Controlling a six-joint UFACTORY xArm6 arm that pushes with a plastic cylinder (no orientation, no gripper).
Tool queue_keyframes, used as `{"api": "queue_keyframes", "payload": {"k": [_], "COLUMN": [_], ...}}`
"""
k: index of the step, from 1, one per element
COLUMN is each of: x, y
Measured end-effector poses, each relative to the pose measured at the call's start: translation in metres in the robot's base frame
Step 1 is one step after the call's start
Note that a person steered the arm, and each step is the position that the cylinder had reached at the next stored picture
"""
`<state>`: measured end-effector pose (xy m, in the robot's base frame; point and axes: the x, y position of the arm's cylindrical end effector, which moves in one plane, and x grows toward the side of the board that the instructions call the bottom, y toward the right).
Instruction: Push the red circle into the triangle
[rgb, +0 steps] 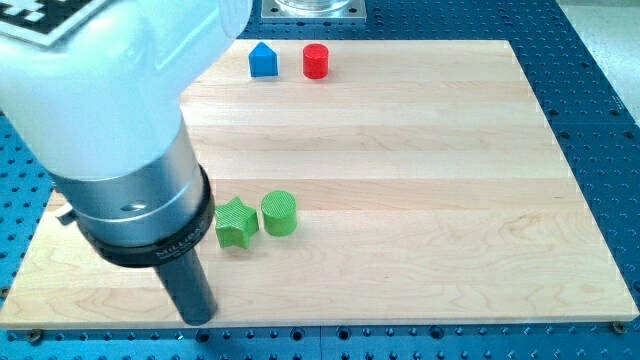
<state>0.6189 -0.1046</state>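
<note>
A red circle block (316, 61) stands near the view's top edge of the wooden board (420, 180). A blue house-shaped block with a pointed top (263, 60) stands just left of it, with a small gap between them. My tip (198, 318) rests on the board near the view's bottom left, far from both blocks. The arm's large white and grey body (110, 130) fills the upper left and hides the board behind it.
A green star block (235, 222) and a green circle block (279, 213) stand side by side, close together, just up and right of my tip. The board's bottom edge lies right below the tip. A blue perforated table (600, 120) surrounds the board.
</note>
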Motion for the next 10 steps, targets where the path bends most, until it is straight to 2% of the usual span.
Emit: {"api": "queue_keyframes", "payload": {"k": [1, 2, 3, 4, 6, 7, 8, 10], "x": [0.000, 0.000, 0.000, -0.042, -0.189, -0.244, -0.282, -0.339], "y": [0.050, 0.050, 0.107, 0.166, 0.267, 0.304, 0.329, 0.316]}}
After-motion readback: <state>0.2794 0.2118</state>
